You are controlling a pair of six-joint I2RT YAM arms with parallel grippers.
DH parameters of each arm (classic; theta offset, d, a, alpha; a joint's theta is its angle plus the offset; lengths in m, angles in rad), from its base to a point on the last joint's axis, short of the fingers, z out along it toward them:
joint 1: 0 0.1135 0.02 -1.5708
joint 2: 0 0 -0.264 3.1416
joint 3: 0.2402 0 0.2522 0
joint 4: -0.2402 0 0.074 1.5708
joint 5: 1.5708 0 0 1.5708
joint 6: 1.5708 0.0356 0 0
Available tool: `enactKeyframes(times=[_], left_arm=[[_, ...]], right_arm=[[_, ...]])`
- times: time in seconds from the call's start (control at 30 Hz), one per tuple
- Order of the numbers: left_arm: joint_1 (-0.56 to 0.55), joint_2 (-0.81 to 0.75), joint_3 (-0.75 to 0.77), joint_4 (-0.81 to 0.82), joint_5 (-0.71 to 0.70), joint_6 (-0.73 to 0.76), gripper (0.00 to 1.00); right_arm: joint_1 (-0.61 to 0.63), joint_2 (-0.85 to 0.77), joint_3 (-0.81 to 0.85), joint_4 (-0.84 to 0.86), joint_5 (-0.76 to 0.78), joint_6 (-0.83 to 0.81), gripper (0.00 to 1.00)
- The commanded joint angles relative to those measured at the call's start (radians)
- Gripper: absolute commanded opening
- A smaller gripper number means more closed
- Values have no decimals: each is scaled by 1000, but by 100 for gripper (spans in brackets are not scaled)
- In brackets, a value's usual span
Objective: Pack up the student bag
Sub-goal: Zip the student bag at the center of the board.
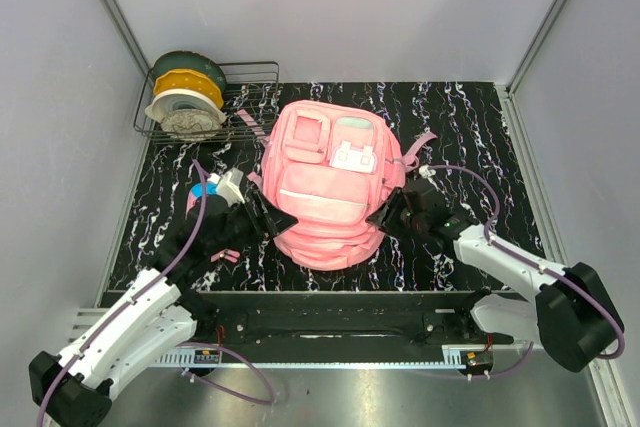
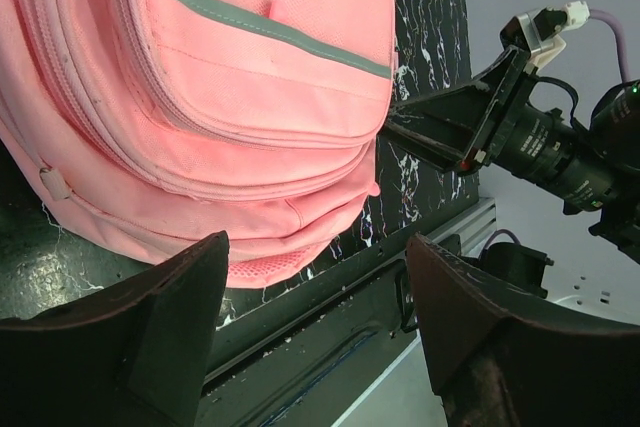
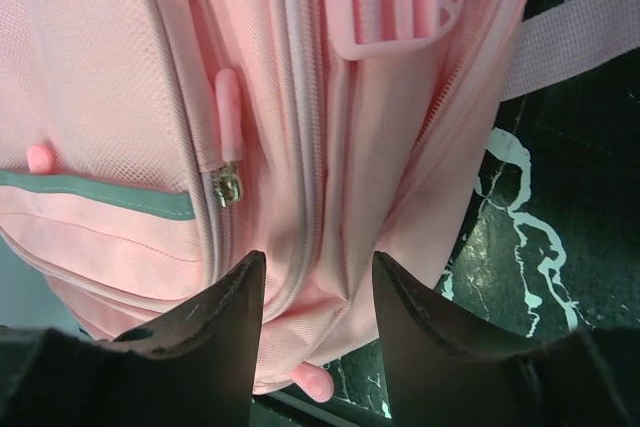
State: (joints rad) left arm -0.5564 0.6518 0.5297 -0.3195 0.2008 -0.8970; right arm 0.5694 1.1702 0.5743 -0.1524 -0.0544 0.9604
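Straddling the student bag [image 3: 130,77], right claw [image 3: 318,262] hides its contact.

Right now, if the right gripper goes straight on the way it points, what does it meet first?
The student bag: its pink side fabric lies directly ahead of the right gripper, probably almost touching.

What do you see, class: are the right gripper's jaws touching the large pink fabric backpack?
Cannot tell. The right wrist view shows the right gripper astride a fold of the pink backpack, but no plain contact or gap.
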Motion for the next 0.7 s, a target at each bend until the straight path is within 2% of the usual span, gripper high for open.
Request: enactKeyframes(times=[0.0,0.23,0.33,0.47,0.5,0.57,0.67], left_arm=[[-10,3,3,57,-29,-13,76],[-20,17,4,72,-29,-14,76],[-42,19,-2,88,-35,-29,76],[-102,16,-22,103,-76,-80,76],[-115,11,-43,118,-90,-94,76],[-157,-14,-68,123,-141,-150,76],[-230,-55,-115,132,-225,-225,76]], right_arm=[[-3,-70,-39,10,30,8,53],[-3,-4,-44,115,-12,-25,51],[-2,22,-34,142,-18,-25,46],[-2,22,-16,143,-28,-25,20],[-2,-1,-17,140,-25,-25,7],[-2,-33,-11,128,-12,-26,1],[-2,-113,4,82,-1,-37,0]])
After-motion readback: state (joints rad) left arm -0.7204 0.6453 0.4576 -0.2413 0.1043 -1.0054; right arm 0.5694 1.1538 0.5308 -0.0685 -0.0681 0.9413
